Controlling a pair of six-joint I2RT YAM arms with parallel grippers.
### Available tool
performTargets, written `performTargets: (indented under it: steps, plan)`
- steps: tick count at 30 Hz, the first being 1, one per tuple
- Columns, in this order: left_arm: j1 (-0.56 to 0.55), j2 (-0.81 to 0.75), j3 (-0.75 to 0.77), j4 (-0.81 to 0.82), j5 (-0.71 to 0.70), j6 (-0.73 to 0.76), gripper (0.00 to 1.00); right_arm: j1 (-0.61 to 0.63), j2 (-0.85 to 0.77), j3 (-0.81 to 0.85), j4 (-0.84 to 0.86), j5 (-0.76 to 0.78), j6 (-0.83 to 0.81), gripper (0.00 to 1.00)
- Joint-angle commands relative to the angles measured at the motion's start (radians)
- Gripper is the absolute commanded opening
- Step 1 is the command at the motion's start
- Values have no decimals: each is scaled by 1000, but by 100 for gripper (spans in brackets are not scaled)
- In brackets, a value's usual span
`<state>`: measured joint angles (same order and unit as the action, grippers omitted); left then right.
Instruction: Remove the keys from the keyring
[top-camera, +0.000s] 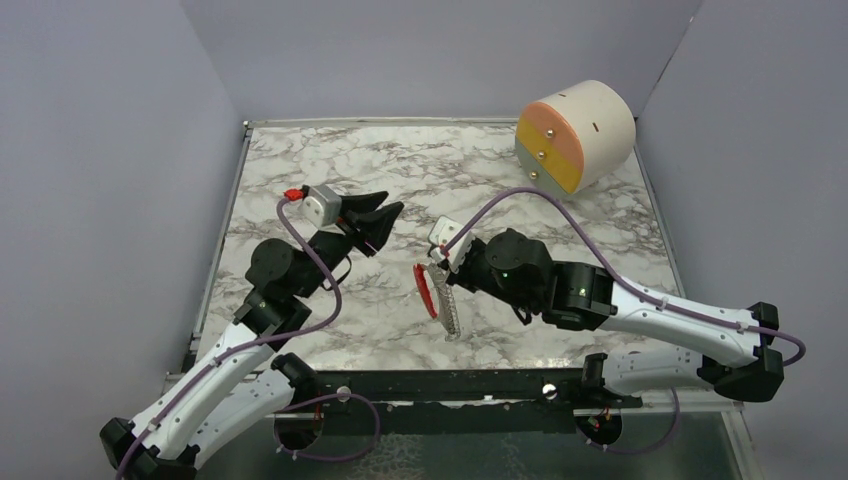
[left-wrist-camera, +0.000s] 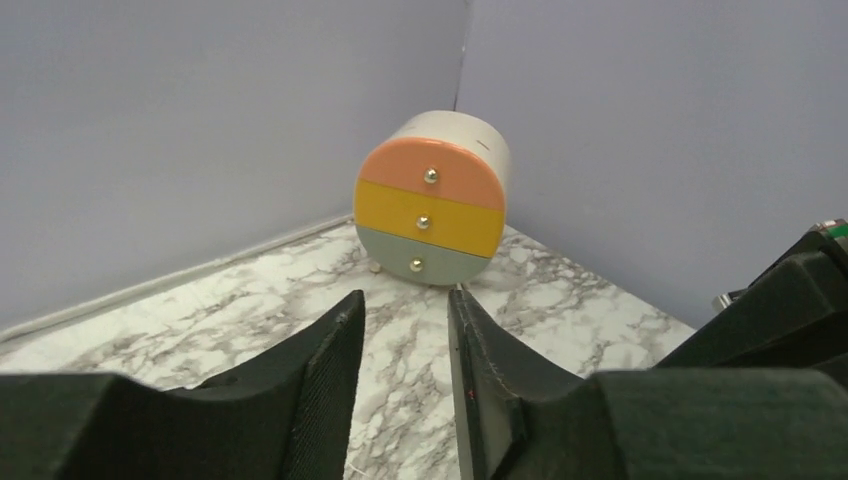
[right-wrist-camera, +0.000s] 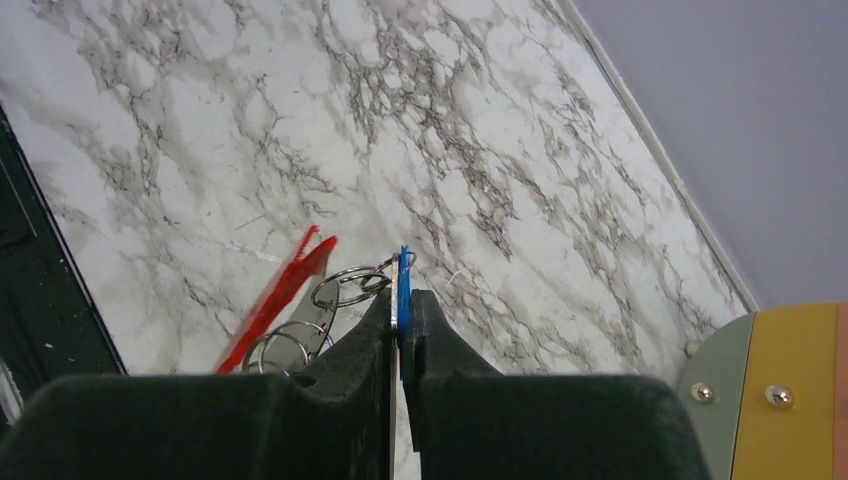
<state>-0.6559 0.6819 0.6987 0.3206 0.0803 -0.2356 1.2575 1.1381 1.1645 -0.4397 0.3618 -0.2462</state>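
Note:
My right gripper (right-wrist-camera: 402, 305) is shut on the thin blue-and-silvery key (right-wrist-camera: 403, 272), held edge-on between the fingertips. Silvery wire rings (right-wrist-camera: 345, 288) link the key to the keyring's red part (right-wrist-camera: 280, 295), just left of the fingers. In the top view the right gripper (top-camera: 438, 262) is over the table's middle, and the red part (top-camera: 427, 290) and the grey ridged band (top-camera: 450, 315) trail from it toward the near edge. I cannot tell whether they touch the table. My left gripper (top-camera: 385, 222) is open and empty, to the left and slightly behind; its jaws (left-wrist-camera: 405, 300) stand apart.
A cream cylinder (top-camera: 577, 135) with orange, yellow and grey-green drawer fronts stands at the back right corner; it also shows in the left wrist view (left-wrist-camera: 432, 210). Purple walls close in the marble table (top-camera: 330, 330) on three sides. A black strip (top-camera: 440, 385) runs along the near edge.

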Motion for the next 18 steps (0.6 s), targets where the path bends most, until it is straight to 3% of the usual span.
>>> performTargets:
  steps: [1,2,5,10,13,18]
  plan:
    - [0,14,3,10,66,17,27,4,-28,-8,75,12,-15,1]
    - [0,16,0,9,52,23,26,4,-38,-12,78,0,-15,1]
    - [0,13,-13,15,15,38,36,3,-71,-29,93,-34,-16,1]
    - [1,-8,-59,62,21,66,29,5,-113,-43,109,-75,-21,1]
    - [0,2,-74,102,124,101,29,5,-127,-47,120,-92,-29,1]
    - [0,75,-61,166,287,93,39,4,-141,-52,140,-115,-39,1]
